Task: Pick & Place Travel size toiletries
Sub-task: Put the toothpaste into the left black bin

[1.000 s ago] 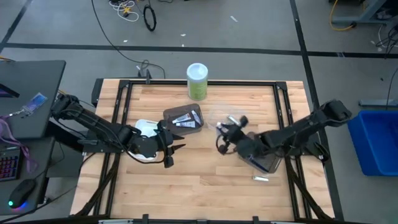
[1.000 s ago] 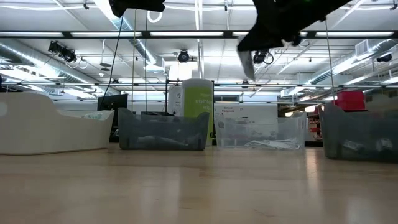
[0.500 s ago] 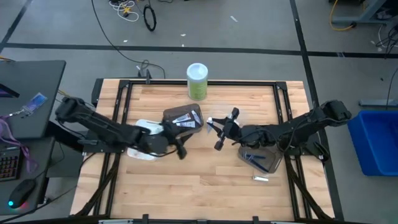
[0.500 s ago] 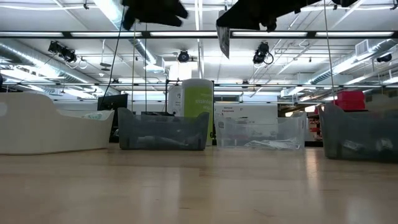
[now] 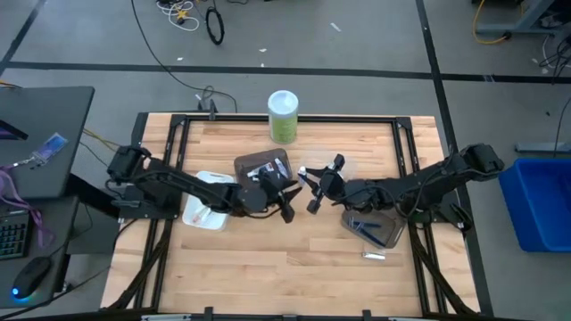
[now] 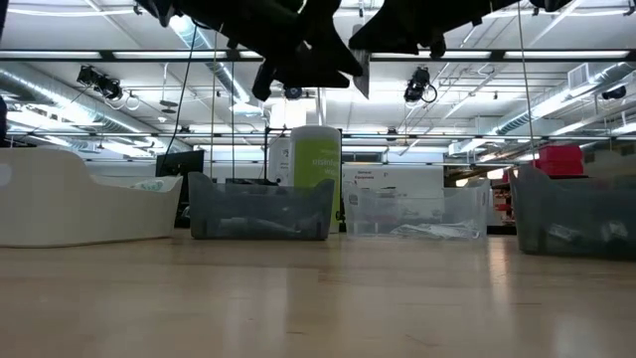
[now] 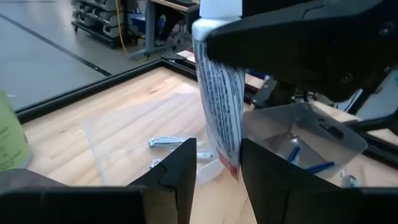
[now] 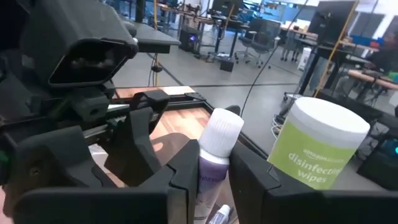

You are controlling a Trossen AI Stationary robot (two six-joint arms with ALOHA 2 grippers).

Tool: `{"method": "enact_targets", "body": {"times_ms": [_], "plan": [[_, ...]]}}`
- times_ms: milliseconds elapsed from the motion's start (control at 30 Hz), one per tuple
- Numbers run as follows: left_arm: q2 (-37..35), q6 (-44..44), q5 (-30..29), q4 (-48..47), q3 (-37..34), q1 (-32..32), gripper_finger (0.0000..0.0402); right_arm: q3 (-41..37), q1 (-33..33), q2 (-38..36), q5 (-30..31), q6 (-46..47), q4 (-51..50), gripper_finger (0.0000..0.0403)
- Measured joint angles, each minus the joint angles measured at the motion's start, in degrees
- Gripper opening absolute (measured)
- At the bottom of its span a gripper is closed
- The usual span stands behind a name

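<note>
My right gripper (image 5: 314,183) hangs above the table's middle, shut on a small white tube (image 7: 217,93) with a white cap (image 8: 224,127) and a purple label. My left gripper (image 5: 293,201) stands open just left of it. Its two fingers (image 7: 180,168) flank the tube's flat lower end (image 7: 229,163), and a gap shows on one side. Other toiletries lie in a dark tray (image 5: 263,168), in a clear tray (image 7: 186,152) and in the right-hand tray (image 5: 375,227). One silvery packet (image 5: 373,256) lies loose on the table. My right gripper pinches the tube's upper body just below the cap (image 8: 210,171) between its two fingers. The fingers come about level from the table's right and lie across the tube. The tube hangs upright, cap up and flat end down, clear of the table.
A tall green canister (image 5: 283,116) with a white lid stands at the far edge. A white tray (image 5: 207,207) lies under my left arm. Bare wood lies along the near half of the table (image 5: 268,267).
My left gripper has swung from over the white tray toward the table's right and sunk a little, ending open around the tube's lower end. My right gripper first rose slightly and turned, bringing the tube upright, then kept still.
</note>
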Motion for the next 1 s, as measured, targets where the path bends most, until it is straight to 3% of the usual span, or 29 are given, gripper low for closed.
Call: {"method": "enact_targets", "body": {"times_ms": [367,667,900,1000], "plan": [[-0.02,0.55,6.53,0.54,0.00,4.16,0.0121,0.00,-0.37,-0.02,0.17,3.84,0.10,0.0076],[-0.02,1.54,9.00,-2.12,0.00,5.99,0.0012,0.04,-2.21,-0.07,-2.29,5.44,-3.52,0.0110],[-1.63,-2.68,6.05,-18.17,0.07,6.06,0.0008,0.04,-2.19,-0.04,-2.86,5.53,-9.36,0.0163],[-5.36,-2.16,5.24,-30.08,2.58,6.50,0.0006,0.04,-2.06,-0.07,-2.76,5.46,-10.28,0.0183]]}}
